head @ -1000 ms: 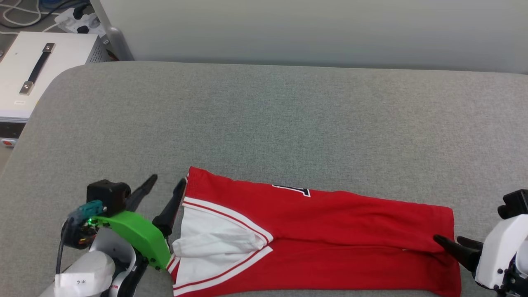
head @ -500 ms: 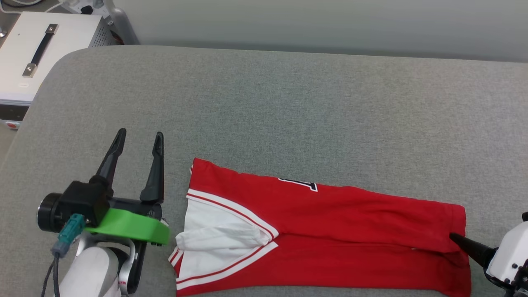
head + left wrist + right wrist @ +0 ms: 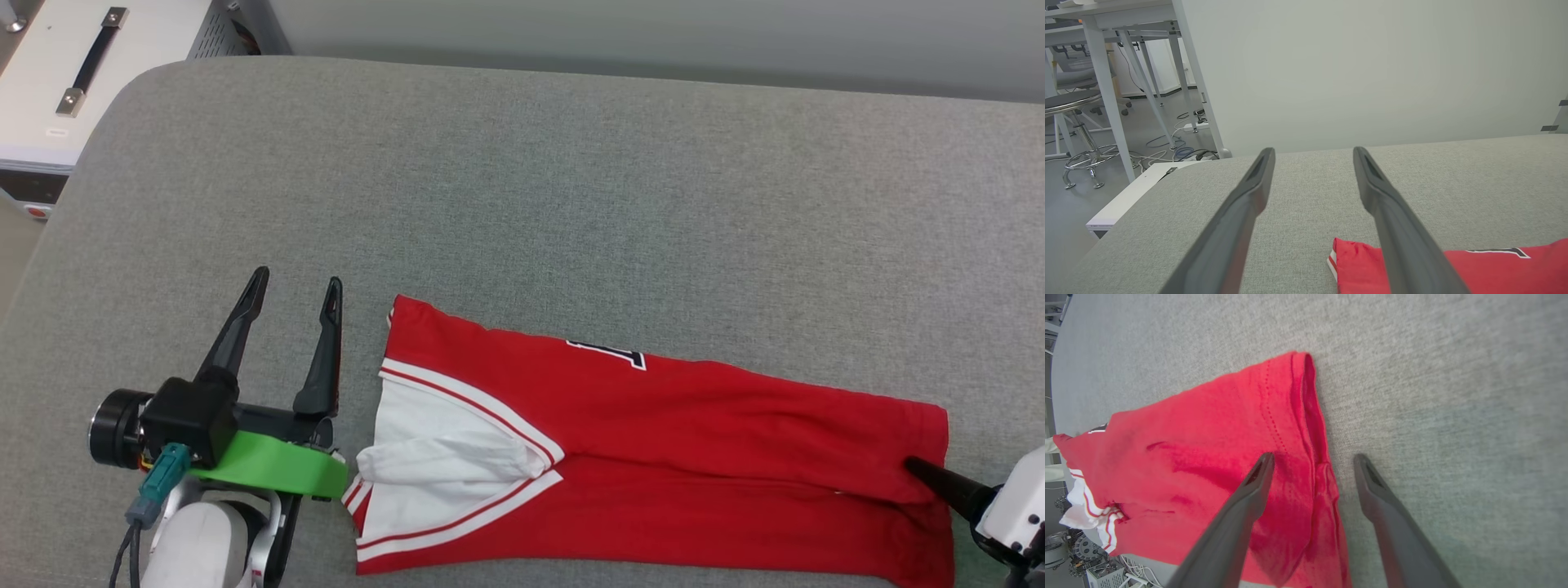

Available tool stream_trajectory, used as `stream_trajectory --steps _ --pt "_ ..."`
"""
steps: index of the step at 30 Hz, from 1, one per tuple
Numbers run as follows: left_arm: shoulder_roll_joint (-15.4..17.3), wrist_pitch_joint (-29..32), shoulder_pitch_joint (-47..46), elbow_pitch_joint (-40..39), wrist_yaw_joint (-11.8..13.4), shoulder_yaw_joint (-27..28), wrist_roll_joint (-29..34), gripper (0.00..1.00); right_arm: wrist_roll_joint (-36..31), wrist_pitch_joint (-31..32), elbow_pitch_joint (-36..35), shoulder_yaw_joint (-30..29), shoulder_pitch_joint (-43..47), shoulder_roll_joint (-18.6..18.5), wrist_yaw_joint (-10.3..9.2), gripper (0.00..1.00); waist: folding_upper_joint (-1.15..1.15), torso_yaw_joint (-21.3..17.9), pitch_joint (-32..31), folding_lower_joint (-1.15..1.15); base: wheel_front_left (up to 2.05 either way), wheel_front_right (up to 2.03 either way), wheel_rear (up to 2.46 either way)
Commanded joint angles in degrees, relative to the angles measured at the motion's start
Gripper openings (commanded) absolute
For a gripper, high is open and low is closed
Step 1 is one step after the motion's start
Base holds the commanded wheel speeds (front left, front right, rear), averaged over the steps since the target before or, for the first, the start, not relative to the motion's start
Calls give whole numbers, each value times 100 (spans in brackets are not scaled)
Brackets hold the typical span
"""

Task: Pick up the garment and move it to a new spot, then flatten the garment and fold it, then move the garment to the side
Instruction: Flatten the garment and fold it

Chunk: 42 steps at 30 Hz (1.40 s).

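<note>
Drawn back, the left gripper [image 3: 297, 278] stands empty, fingers spread, with the folded red-and-white cloth jersey [image 3: 694, 425] just to its right; the right gripper [image 3: 1313, 457], likewise spread, straddles the hem [image 3: 1308, 408], where a snagging finger could undo the fold

1. The worktop [image 3: 571, 188] is covered in grey woven fabric, and its far left corner is rounded.
2. A red jersey [image 3: 694, 441] lies flat on it near the front edge, folded into a long strip running left to right.
3. Its white sleeve is at the left end, its hem at the right.
</note>
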Motion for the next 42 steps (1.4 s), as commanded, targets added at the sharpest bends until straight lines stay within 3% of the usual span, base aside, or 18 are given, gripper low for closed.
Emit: stream_trajectory --steps 1,18,19,20,21,33,42 --pt "-51 -33 53 -21 -37 44 83 100 25 34 140 85 -52 112 -5 100 0 11 53 0 0 0 0" --pt "-218 -33 35 106 -163 234 130 100 234 152 299 705 -35 236 -5 100 0 0 -1 0 0 0 0" --pt "-208 -33 33 109 -164 220 117 100 231 134 320 713 -36 226 -5 52 0 -2 4 0 0 0 0" --pt "-199 -33 29 111 -164 211 107 100 228 116 337 724 -37 215 -5 29 0 -3 9 0 0 0 0" --pt "-190 -33 26 116 -164 202 95 100 230 91 355 743 -41 201 -5 0 0 -5 14 0 0 0 0" --pt "-133 -34 60 165 -165 194 11 100 230 -531 484 840 -77 -86 -5 0 0 -55 -65 0 0 0 0" --pt "-157 -34 136 181 -165 177 -13 100 -11 -994 647 528 -188 -517 -5 0 0 -98 -194 0 0 0 0"
